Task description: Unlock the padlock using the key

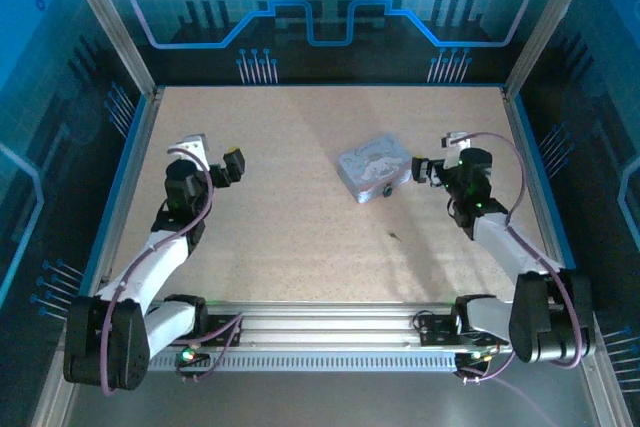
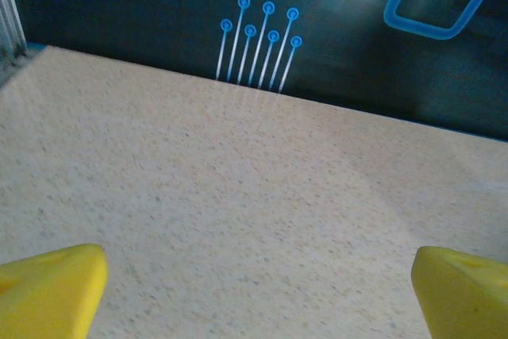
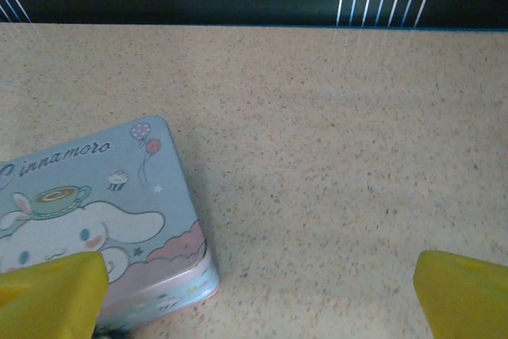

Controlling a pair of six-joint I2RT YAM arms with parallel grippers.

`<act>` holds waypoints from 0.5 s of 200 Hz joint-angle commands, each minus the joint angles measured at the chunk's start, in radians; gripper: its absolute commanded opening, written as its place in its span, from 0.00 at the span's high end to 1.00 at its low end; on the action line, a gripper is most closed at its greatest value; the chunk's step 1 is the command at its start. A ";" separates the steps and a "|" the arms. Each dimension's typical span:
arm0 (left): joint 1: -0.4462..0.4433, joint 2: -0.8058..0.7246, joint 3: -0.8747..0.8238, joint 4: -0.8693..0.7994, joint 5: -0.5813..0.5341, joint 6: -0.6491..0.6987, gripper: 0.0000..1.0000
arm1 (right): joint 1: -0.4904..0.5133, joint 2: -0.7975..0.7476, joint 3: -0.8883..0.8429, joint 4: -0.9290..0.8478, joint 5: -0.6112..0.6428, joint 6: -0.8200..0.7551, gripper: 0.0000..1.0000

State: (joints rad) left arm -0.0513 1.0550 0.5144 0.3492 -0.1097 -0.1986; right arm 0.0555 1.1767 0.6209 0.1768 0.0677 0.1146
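**Both grippers wide open, lock and key loose by the tin**

From above, the silver tin sits right of centre on the table. At the middle of its near side there's a tiny dark speck, the padlock, just beside the tin wall. Closer to the arms, on bare board, lies a thin dark sliver: the key, apart from the lock. Both are too small to read any detail.

The right wrist camera adds what the overhead can't, the tin's cartoon print and lettering. The tin is low at the left there, with one yellow fingertip in front of its near corner. The left wrist camera looks across speckled beige tabletop to a dark back wall with blue lines. Blue-lit panels stand all round.

The left gripper hovers over the left side, well apart from everything, fingers spread wide and empty. The right gripper sits just right of the tin and points at it, also spread wide, gripping nothing.
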 commanded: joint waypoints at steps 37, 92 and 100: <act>-0.189 -0.021 0.072 -0.230 0.127 -0.138 0.01 | 0.106 -0.073 0.124 -0.515 -0.059 0.188 0.00; -0.335 0.011 0.035 -0.179 0.101 -0.290 0.01 | 0.206 -0.061 0.131 -0.690 -0.124 0.307 0.07; -0.352 0.020 0.028 -0.165 0.099 -0.305 0.01 | 0.218 -0.050 0.136 -0.715 -0.132 0.314 0.08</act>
State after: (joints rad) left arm -0.3569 1.0527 0.5541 0.1619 -0.0101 -0.4183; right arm 0.2382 1.1152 0.7296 -0.4030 -0.0109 0.3561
